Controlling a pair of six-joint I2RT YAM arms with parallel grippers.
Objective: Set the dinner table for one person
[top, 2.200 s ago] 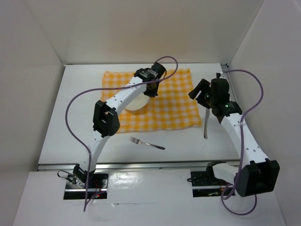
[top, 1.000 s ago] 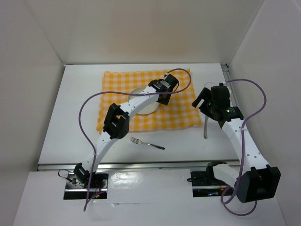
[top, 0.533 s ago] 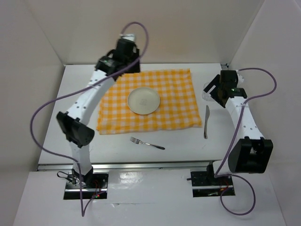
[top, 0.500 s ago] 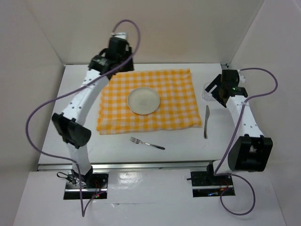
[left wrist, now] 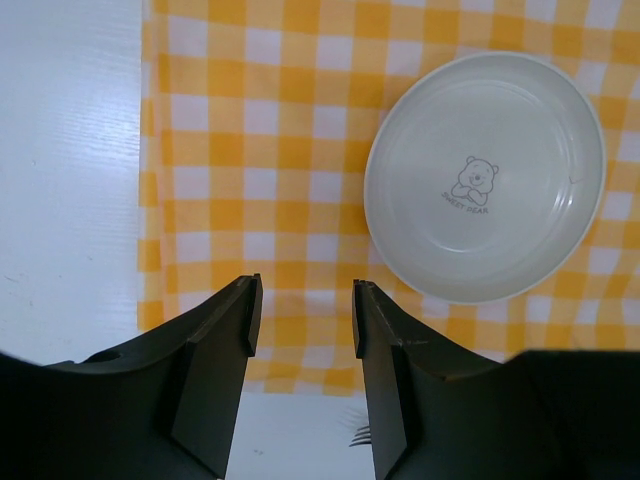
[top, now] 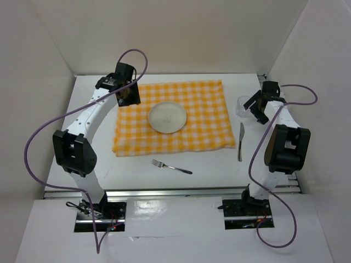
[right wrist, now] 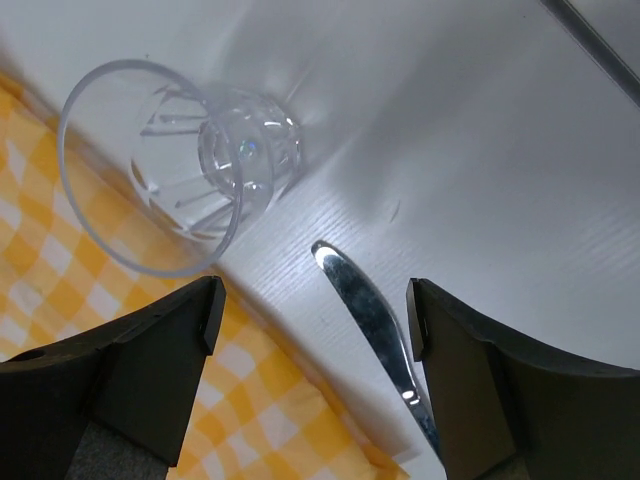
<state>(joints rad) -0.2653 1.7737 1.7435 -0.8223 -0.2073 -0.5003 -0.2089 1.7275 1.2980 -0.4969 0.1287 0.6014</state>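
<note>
A white plate (top: pixel 168 117) with a bear print sits in the middle of the yellow-and-white checked cloth (top: pixel 197 129) on the white dinner table (top: pixel 82 137). A fork (top: pixel 171 166) lies on the table in front of the cloth. A knife (top: pixel 240 141) lies to the right of the cloth. A clear glass (top: pixel 242 106) stands behind the knife. My left gripper (top: pixel 125 92) is open and empty over the cloth's back left corner; its wrist view shows the plate (left wrist: pixel 485 190). My right gripper (top: pixel 256 105) is open and empty just right of the glass (right wrist: pixel 180 165), above the knife (right wrist: pixel 375 320).
White walls enclose the table on the left, back and right. A metal rail (top: pixel 164 192) runs along the near edge. Purple cables loop above both arms. The fork's tines (left wrist: pixel 358 432) show between my left fingers (left wrist: pixel 215 350).
My left gripper let go of the plate in the middle of the cloth and drew back to the cloth's back left corner. My right gripper moved back and right, to beside the glass.
</note>
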